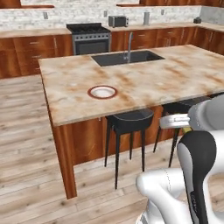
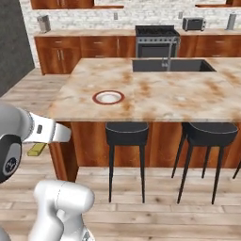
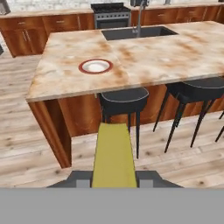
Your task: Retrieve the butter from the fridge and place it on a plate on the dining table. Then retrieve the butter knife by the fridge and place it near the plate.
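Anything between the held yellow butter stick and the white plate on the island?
In the hand view, a black round stool stands below the marble island's edge, between the yellow butter stick and the red-rimmed white plate; the marble around the plate is bare.

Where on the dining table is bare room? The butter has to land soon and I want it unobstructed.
The plate itself is empty. The dining table lies bare between plate and sink, and along the near edge above the stools. Only the tap crowds the sink.
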You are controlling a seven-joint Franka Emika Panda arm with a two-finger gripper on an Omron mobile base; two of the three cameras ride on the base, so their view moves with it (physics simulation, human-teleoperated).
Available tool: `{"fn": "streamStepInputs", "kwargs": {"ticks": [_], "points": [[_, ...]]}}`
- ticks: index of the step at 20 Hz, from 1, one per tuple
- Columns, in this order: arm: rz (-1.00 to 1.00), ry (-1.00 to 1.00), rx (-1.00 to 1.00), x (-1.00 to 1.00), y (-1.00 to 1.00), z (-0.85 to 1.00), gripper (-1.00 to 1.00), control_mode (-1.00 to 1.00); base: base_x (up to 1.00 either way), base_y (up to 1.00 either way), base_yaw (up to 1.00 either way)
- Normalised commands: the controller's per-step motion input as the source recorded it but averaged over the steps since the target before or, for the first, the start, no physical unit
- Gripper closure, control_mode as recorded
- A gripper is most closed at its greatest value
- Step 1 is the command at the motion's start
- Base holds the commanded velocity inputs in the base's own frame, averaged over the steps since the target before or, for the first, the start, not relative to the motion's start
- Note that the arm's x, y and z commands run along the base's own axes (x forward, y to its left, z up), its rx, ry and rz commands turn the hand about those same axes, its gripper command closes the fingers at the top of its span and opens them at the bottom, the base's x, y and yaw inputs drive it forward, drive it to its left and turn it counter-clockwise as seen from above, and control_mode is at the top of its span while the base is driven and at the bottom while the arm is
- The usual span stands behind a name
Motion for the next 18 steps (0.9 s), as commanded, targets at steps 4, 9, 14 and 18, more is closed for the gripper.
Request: {"fn": "streamStepInputs", "kwargs": {"ticks": [4,9,14,18], "points": [[0.0,0.0,0.0,0.0,0.0,0.0,1.0,1.0,0.81,0.43,-0.06],[0.0,0.0,0.0,0.0,0.0,0.0,1.0,1.0,0.61,-0.11,0.06],[0.0,0.0,0.0,0.0,0.0,0.0,1.0,1.0,0.53,-0.28,0.17],[0.0,0.0,0.0,0.0,0.0,0.0,1.0,1.0,0.43,-0.31,0.18]]}}
